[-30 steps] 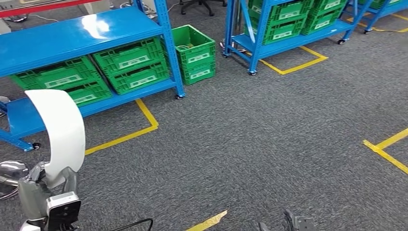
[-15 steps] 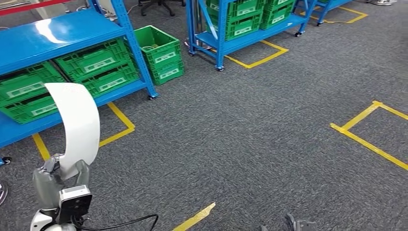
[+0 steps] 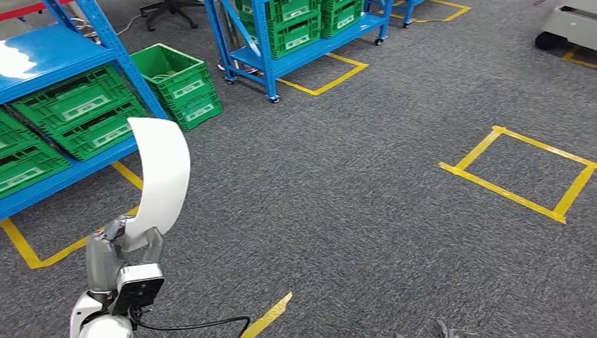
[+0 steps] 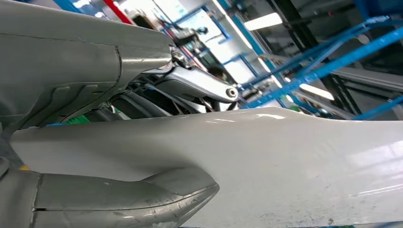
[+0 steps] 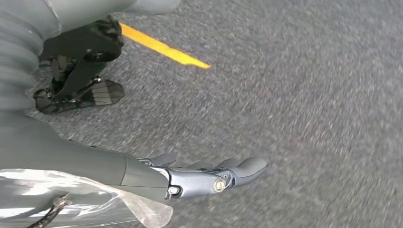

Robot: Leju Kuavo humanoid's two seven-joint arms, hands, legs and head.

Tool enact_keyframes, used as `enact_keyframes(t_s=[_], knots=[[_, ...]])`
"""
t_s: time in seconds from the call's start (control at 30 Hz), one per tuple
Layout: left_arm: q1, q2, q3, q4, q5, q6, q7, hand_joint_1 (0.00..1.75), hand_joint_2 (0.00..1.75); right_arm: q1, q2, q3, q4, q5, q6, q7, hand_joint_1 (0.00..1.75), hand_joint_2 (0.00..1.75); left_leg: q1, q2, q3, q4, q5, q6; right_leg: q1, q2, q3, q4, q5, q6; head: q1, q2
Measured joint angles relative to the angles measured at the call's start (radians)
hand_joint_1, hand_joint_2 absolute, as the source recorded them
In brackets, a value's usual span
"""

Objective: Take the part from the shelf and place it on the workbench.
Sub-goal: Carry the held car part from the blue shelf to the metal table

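A curved white part point(image 3: 160, 172) stands upright at the lower left of the head view, and my left hand point(image 3: 121, 243) grips its lower end. Up close in the left wrist view, the white part point(image 4: 266, 166) lies between the grey thumb point(image 4: 128, 202) and the darker fingers point(image 4: 142, 99). My right hand point(image 5: 204, 175) hangs beside my body over grey carpet, its fingers stretched out and holding nothing. Its fingertips point(image 3: 450, 329) just show at the bottom edge of the head view.
A blue shelf point(image 3: 42, 56) with green crates point(image 3: 77, 116) stands at the left, a green crate point(image 3: 176, 81) beside it on the floor. A second blue shelf point(image 3: 281, 42) is farther back. Yellow tape squares point(image 3: 517, 172) mark the grey carpet.
The whole scene has shifted left as the camera turned right: the shelves slid toward the left edge and a yellow tape square came into full view. The left hand still holds the white part.
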Motion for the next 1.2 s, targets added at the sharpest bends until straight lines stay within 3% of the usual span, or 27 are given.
enact_keyframes(t_s=[0.07, 0.1, 0.17, 0.2, 0.27, 0.33, 0.4, 0.43, 0.47, 0.53, 0.6, 0.67, 0.7, 0.77, 0.83, 0.87, 0.9, 0.93, 1.0, 1.07, 1.13, 1.2], knots=[[-0.011, 0.004, -0.010, 0.008, 0.002, -0.002, 0.002, 1.75, 1.75, -0.001, 0.008, -0.010, 0.000, 0.005, -0.005, 0.000, 0.00, 1.75, -0.008, -0.040, 0.049, -0.110, 0.049, 0.015, -0.001, 0.024, -0.006, 0.002, 0.006, 0.005, 0.000, 0.000], [-0.015, 0.005, -0.015, 0.012, 0.005, -0.004, 0.004, 1.75, 1.75, 0.000, 0.011, -0.015, 0.001, 0.010, -0.009, 0.000, 0.00, 1.75, -0.010, -0.052, 0.058, -0.132, 0.055, 0.019, -0.003, 0.034, -0.012, 0.002, 0.009, 0.009, -0.001, 0.000], [-0.026, 0.008, -0.026, 0.022, 0.016, -0.011, 0.008, 1.75, 1.75, 0.002, 0.016, -0.025, 0.006, 0.025, -0.016, 0.001, 0.00, 1.75, -0.009, -0.037, 0.062, -0.152, 0.055, 0.021, -0.006, 0.051, -0.023, 0.002, 0.015, 0.020, -0.003, 0.000], [-0.033, 0.009, -0.033, 0.028, 0.022, -0.016, 0.010, 1.75, 1.75, 0.004, 0.017, -0.031, 0.010, 0.033, -0.020, 0.001, 0.00, 1.75, -0.007, -0.025, 0.065, -0.166, 0.057, 0.020, -0.004, 0.040, -0.032, 0.007, 0.011, 0.024, -0.002, 0.000], [-0.042, 0.011, -0.045, 0.038, 0.031, -0.025, 0.012, 1.75, 1.75, 0.003, 0.017, -0.042, 0.019, 0.048, -0.028, 0.001, 0.00, 1.75, -0.002, 0.003, 0.070, -0.193, 0.063, 0.021, 0.000, -0.011, -0.066, 0.062, -0.029, 0.032, 0.005, 0.000], [-0.045, 0.013, -0.052, 0.052, 0.039, -0.032, 0.015, 1.75, 1.75, -0.002, 0.017, -0.048, 0.027, 0.062, -0.034, 0.001, 0.00, 1.75, -0.003, 0.031, 0.066, -0.195, 0.067, 0.023, -0.003, -0.058, -0.122, 0.186, -0.095, 0.042, 0.010, 0.000], [-0.048, 0.017, -0.059, 0.067, 0.045, -0.039, 0.016, 1.75, 1.75, -0.004, 0.017, -0.056, 0.040, 0.080, -0.041, 0.001, 0.00, 1.75, -0.003, 0.061, 0.063, -0.192, 0.066, 0.022, -0.010, -0.070, -0.155, 0.273, -0.122, 0.053, 0.010, 0.000], [-0.051, 0.018, -0.063, 0.075, 0.048, -0.042, 0.016, 1.75, 1.75, -0.003, 0.017, -0.061, 0.048, 0.090, -0.045, 0.002, 0.00, 1.75, -0.002, 0.074, 0.062, -0.191, 0.065, 0.020, -0.014, -0.074, -0.144, 0.263, -0.108, 0.058, 0.010, 0.000], [-0.055, 0.019, -0.067, 0.083, 0.052, -0.045, 0.016, 1.75, 1.75, -0.003, 0.017, -0.065, 0.057, 0.098, -0.050, 0.002, 0.00, 1.75, -0.001, 0.086, 0.062, -0.188, 0.064, 0.018, -0.017, -0.081, -0.113, 0.213, -0.080, 0.063, 0.010, 0.000], [-0.064, 0.020, -0.073, 0.097, 0.065, -0.053, 0.016, 1.75, 1.75, -0.007, 0.016, -0.073, 0.076, 0.110, -0.060, 0.003, 0.00, 1.75, 0.000, 0.107, 0.062, -0.179, 0.057, 0.007, -0.018, -0.114, -0.031, 0.069, -0.030, 0.065, 0.011, 0.000], [-0.074, 0.021, -0.078, 0.108, 0.083, -0.064, 0.016, 1.75, 1.75, -0.014, 0.016, -0.081, 0.093, 0.117, -0.067, 0.004, 0.00, 1.75, -0.003, 0.122, 0.060, -0.170, 0.053, -0.004, -0.014, -0.129, 0.008, -0.001, -0.017, 0.054, 0.010, 0.000], [-0.082, 0.022, -0.084, 0.118, 0.094, -0.072, 0.015, 1.75, 1.75, -0.017, 0.016, -0.089, 0.108, 0.120, -0.070, 0.004, 0.00, 1.75, -0.003, 0.134, 0.060, -0.166, 0.053, -0.011, -0.011, -0.112, 0.006, -0.001, -0.014, 0.038, 0.009, 0.000], [-0.086, 0.023, -0.086, 0.123, 0.097, -0.074, 0.015, 1.75, 1.75, -0.017, 0.016, -0.092, 0.114, 0.122, -0.070, 0.004, 0.00, 1.75, -0.002, 0.131, 0.059, -0.162, 0.048, -0.015, -0.012, -0.104, 0.004, -0.001, -0.011, 0.031, 0.009, 0.000], [-0.091, 0.024, -0.088, 0.130, 0.106, -0.080, 0.014, 1.75, 1.75, -0.019, 0.016, -0.096, 0.123, 0.127, -0.072, 0.006, 0.00, 1.75, 0.004, 0.092, 0.040, -0.112, 0.007, -0.025, -0.015, -0.086, 0.000, -0.003, -0.004, 0.018, 0.007, 0.000], [-0.093, 0.028, -0.088, 0.141, 0.116, -0.088, 0.013, 1.75, 1.75, -0.025, 0.016, -0.102, 0.129, 0.135, -0.073, 0.010, 0.00, 1.75, 0.009, 0.045, -0.013, 0.016, -0.066, -0.031, -0.015, -0.064, -0.006, -0.003, 0.001, 0.008, 0.004, 0.000], [-0.094, 0.031, -0.088, 0.148, 0.121, -0.091, 0.012, 1.75, 1.75, -0.026, 0.016, -0.106, 0.131, 0.140, -0.074, 0.011, 0.00, 1.75, 0.010, 0.036, -0.043, 0.084, -0.094, -0.032, -0.013, -0.053, -0.009, -0.003, 0.003, 0.005, 0.004, 0.000], [-0.094, 0.033, -0.088, 0.155, 0.123, -0.093, 0.012, 1.75, 1.75, -0.027, 0.016, -0.110, 0.134, 0.143, -0.075, 0.012, 0.00, 1.75, 0.010, 0.033, -0.062, 0.127, -0.104, -0.030, -0.012, -0.040, -0.011, -0.003, 0.005, 0.003, 0.004, 0.000], [-0.095, 0.034, -0.088, 0.161, 0.125, -0.094, 0.012, 1.75, 1.75, -0.027, 0.016, -0.114, 0.136, 0.146, -0.075, 0.013, 0.00, 1.75, 0.010, 0.031, -0.064, 0.134, -0.094, -0.027, -0.010, -0.028, -0.013, -0.002, 0.007, 0.003, 0.004, 0.000], [-0.098, 0.036, -0.087, 0.169, 0.130, -0.096, 0.010, 1.75, 1.75, -0.027, 0.016, -0.118, 0.139, 0.150, -0.076, 0.013, 0.00, 1.75, 0.008, 0.014, -0.016, 0.030, -0.023, -0.014, -0.007, -0.001, -0.013, -0.002, 0.011, 0.004, 0.004, 0.000], [-0.103, 0.038, -0.086, 0.175, 0.135, -0.097, 0.004, 1.75, 1.75, -0.029, 0.016, -0.122, 0.142, 0.152, -0.076, 0.013, 0.00, 1.75, 0.008, -0.036, 0.044, -0.101, 0.034, -0.001, -0.006, 0.022, -0.017, -0.001, 0.015, 0.009, 0.005, 0.000], [-0.105, 0.039, -0.085, 0.180, 0.138, -0.098, -0.001, 1.75, 1.75, -0.031, 0.016, -0.126, 0.143, 0.155, -0.077, 0.013, 0.00, 1.75, 0.007, -0.063, 0.063, -0.152, 0.041, 0.005, -0.010, 0.042, -0.029, 0.001, 0.023, 0.020, 0.003, 0.000], [-0.107, 0.040, -0.085, 0.185, 0.140, -0.098, -0.003, 1.75, 1.75, -0.029, 0.015, -0.130, 0.146, 0.157, -0.078, 0.012, 0.00, 1.75, 0.008, -0.042, 0.064, -0.164, 0.044, 0.006, -0.012, 0.053, -0.042, 0.002, 0.027, 0.032, 0.000, 0.000]])
